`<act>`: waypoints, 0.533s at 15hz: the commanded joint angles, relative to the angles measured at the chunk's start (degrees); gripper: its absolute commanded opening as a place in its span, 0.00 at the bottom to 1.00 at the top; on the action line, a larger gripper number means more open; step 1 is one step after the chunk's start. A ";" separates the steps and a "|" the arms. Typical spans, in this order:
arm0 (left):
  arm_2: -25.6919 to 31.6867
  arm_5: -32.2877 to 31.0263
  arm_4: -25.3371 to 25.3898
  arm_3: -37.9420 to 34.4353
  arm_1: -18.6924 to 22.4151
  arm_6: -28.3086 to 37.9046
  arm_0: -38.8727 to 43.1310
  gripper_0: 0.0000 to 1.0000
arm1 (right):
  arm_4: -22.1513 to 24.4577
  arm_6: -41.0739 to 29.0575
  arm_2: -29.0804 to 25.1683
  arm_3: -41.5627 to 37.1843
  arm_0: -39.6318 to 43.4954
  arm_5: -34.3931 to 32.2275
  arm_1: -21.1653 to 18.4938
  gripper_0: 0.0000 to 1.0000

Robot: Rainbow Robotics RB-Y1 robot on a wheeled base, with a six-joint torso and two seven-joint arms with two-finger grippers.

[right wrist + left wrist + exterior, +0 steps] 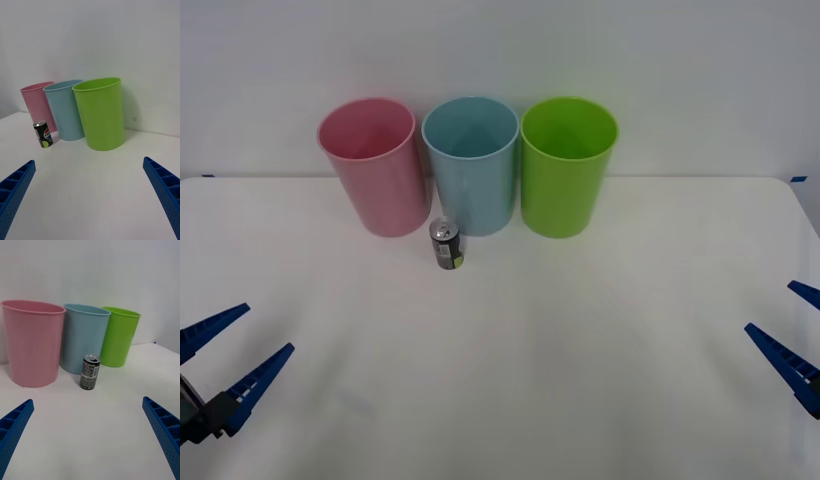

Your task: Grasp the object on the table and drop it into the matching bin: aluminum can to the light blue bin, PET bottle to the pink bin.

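A small dark aluminum can (446,245) (43,134) (89,372) with a silver top stands upright on the white table (560,340), just in front of the gap between the pink bin (374,165) (32,342) and the light blue bin (471,164) (65,109) (83,338). My left gripper (230,345) (88,438) hovers open near the table's front left corner, far from the can. Open too, my right gripper (792,330) (88,197) sits at the front right edge. Neither holds anything.
A lime green bin (567,165) (100,112) (119,336) stands right of the light blue one; the three bins line up along the table's far edge against a white wall. A wide stretch of bare tabletop lies between the grippers and the can.
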 commanded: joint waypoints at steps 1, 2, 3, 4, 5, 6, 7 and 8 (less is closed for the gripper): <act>-0.53 1.09 -3.58 0.01 -1.81 -0.76 -1.93 1.00 | 0.00 0.00 0.00 0.00 0.00 0.00 0.00 1.00; -0.97 1.17 -4.99 0.01 -2.87 -0.93 -3.16 1.00 | 0.00 0.00 0.00 0.00 0.00 0.00 0.00 1.00; -1.49 1.44 -6.04 0.01 -3.30 -1.02 -3.86 1.00 | 0.00 0.00 0.00 0.00 0.00 0.00 0.00 1.00; -2.20 2.14 -7.19 0.01 -3.57 -1.02 -4.66 1.00 | 0.00 0.00 0.00 0.00 0.00 0.00 0.00 1.00; -3.51 4.16 -8.50 0.01 -3.92 -1.11 -5.71 1.00 | 0.00 0.00 0.00 0.00 0.00 0.00 0.00 1.00; -4.57 5.66 -9.65 0.01 -4.18 -1.20 -6.59 1.00 | 0.00 0.00 0.00 0.00 0.00 0.00 0.00 1.00; -5.80 7.06 -10.35 0.01 -4.36 -1.20 -7.20 1.00 | 0.00 0.00 0.00 0.00 0.00 0.00 0.00 1.00; -7.56 8.91 -11.05 0.01 -4.45 -1.20 -7.91 1.00 | 0.00 0.00 0.00 0.00 0.00 0.00 0.00 1.00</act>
